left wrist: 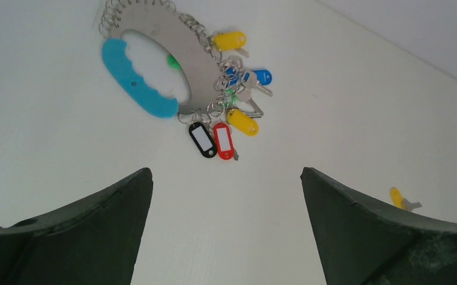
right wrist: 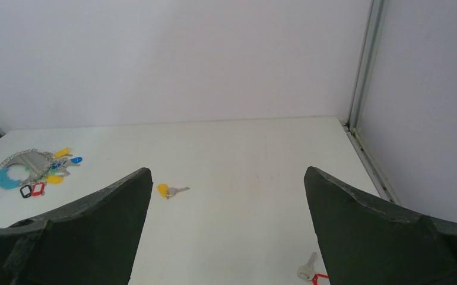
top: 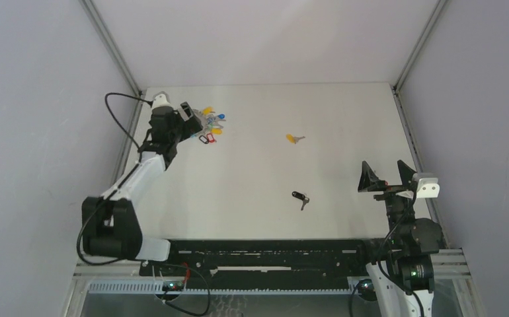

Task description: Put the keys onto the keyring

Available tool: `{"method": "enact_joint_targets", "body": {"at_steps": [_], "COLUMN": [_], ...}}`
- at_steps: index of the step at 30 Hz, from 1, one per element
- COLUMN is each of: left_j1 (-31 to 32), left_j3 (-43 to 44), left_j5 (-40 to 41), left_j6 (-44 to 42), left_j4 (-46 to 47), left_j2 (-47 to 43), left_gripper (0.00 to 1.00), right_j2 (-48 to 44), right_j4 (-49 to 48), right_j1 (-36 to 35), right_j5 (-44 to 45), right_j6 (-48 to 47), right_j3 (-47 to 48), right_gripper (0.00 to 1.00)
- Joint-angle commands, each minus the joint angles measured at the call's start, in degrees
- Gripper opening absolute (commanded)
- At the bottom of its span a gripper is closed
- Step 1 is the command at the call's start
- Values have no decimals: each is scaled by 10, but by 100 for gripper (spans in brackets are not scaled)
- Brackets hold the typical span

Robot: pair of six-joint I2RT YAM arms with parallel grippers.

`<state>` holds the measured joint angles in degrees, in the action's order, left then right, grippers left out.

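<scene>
White table (top: 252, 172), grey walls (top: 34, 99) all round, metal rails at the corners. Left arm is stretched to the far-left part of the table. The left gripper (top: 191, 122) has its jaws spread wide with nothing between them, and it sits right by the keyring (top: 209, 127). In the left wrist view both dark fingers (left wrist: 95, 231) frame the bottom corners, the left gripper (left wrist: 226, 178) is empty, and the keyring (left wrist: 173, 35) lies flat on the table ahead of the tips, not touched. The keyring's light-blue band (left wrist: 125, 71) is on the left and a grey metal loop with small rings curves over the top. Its tags (left wrist: 242, 122) are fanned on the right and lower side: two yellow, one blue, one black, one red, plus a bit of green. Yellow-tag key (top: 295, 139) lies alone mid-table toward the far side, well apart from the keyring; it also shows at the right edge of the left wrist view (left wrist: 401, 199) and in the right wrist view (right wrist: 168, 190). Black-tag key (top: 300, 197) lies alone nearer the arms, roughly centre-right. Right arm is at the near-right, and the right gripper (top: 386, 175) is raised off the table, jaws wide, holding nothing. In the right wrist view the right gripper (right wrist: 226, 175) is empty and looks across the table, with the keyring (right wrist: 30, 166) small at far left. Red-tag key (right wrist: 309, 273) is at the bottom edge by the right finger, tag mostly cut off. Cannot tell where it lies in the top view.
</scene>
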<state>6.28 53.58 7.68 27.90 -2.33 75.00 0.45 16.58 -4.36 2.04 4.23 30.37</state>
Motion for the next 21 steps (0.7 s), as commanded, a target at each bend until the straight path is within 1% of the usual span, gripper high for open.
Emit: {"method": "enact_joint_targets", "body": {"at_steps": [1,6,11,14,17,21], "left_j1": [-4,-5,-18,-30,-36,-36], "left_j3": [69,165,261,305,340,353], "left_j5": [14,4,-9,-25,-38,-73], "left_j6": [31,48,71,94,103,111], "left_j4": [38,30,5,-15,-34,-45], "left_j2": [86,236,348,399,436,465], "left_gripper": [100,97,91,90,91,91], "right_j2": [-24,-26,-26,-25,-22,-20], "right_j4": [-15,-15,-17,-18,-21,-23], "right_j1": [-11,-21,-22,-21,-20,-18], "right_j5": [5,10,21,22,23,23], "right_j6": [-4,-6,-7,-9,-11,-11], "right_j3": [-5,-8,-13,-14,-15,-17], "right_gripper": [100,100,100,100,100,100]}}
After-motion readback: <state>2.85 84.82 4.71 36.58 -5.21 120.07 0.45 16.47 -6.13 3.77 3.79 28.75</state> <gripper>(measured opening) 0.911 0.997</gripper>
